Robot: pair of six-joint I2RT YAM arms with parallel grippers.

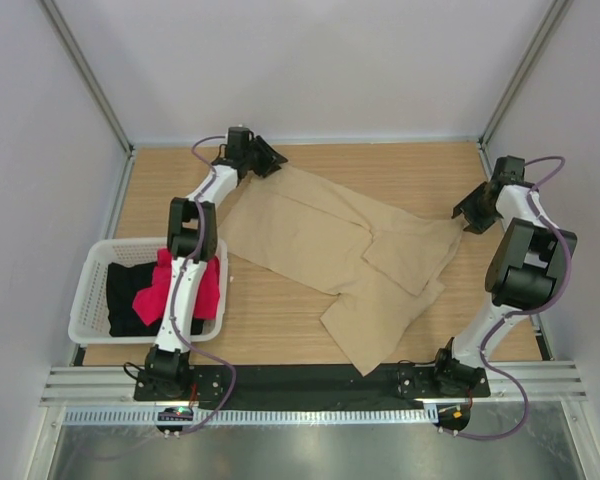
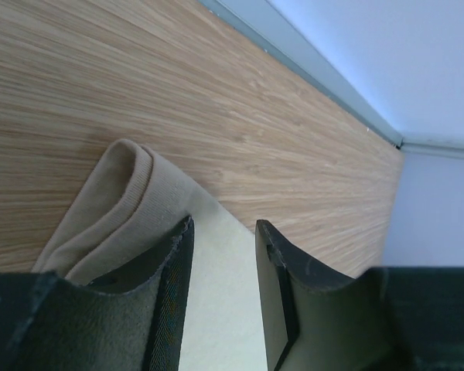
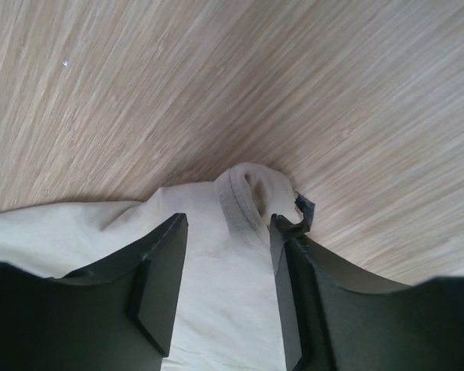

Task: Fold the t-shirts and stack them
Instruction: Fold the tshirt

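Worktop (image 1: pixel 400 170) carries the tan t-shirt (image 1: pixel 310 235) spread out; your left claw (image 2: pixel 224 224) straddles its far corner, right claw (image 3: pixel 228 220) its right end, both half open, seemingly gripping nothing.

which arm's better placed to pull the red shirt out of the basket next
Left, probably. The white basket holding the red shirt sits right beside the left arm's base; the right pincer is across the table, past the tan shirt.

A tan t-shirt (image 1: pixel 330 245) lies spread across the middle of the wooden bench (image 1: pixel 280 315). A white basket (image 1: pixel 84 300) sits by its left edge.
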